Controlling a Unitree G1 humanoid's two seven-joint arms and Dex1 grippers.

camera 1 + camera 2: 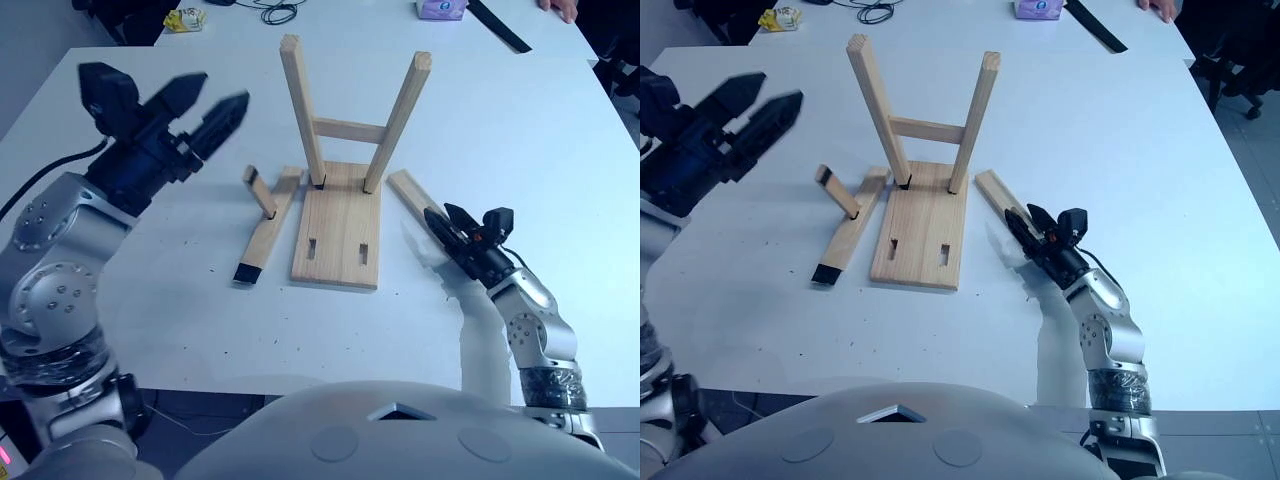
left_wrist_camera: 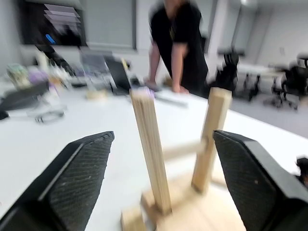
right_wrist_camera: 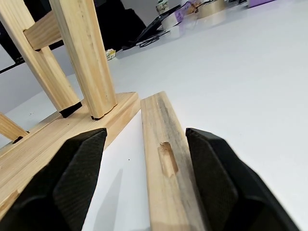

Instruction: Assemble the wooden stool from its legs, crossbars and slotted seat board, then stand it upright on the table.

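White table [image 1: 560, 150], loose leg [image 1: 412, 190] just before the parted right gripper [image 1: 446, 216]

Left tool [image 1: 222, 92] raised high, fingers spread wide, right tool [image 1: 440, 213] held low, fingers parted

Pale wood seat board [image 1: 338, 262], white table [image 1: 560, 150], black fingers [image 2: 79, 187] with fine grid texture

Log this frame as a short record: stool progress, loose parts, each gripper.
Seat board: flat on table, near two slots empty
Mounted: two legs upright in far slots, crossbar between them
Loose left: leg with crossbar stub
Loose right: slotted leg
Left gripper: open, raised
Right gripper: open, straddling slotted leg's near end
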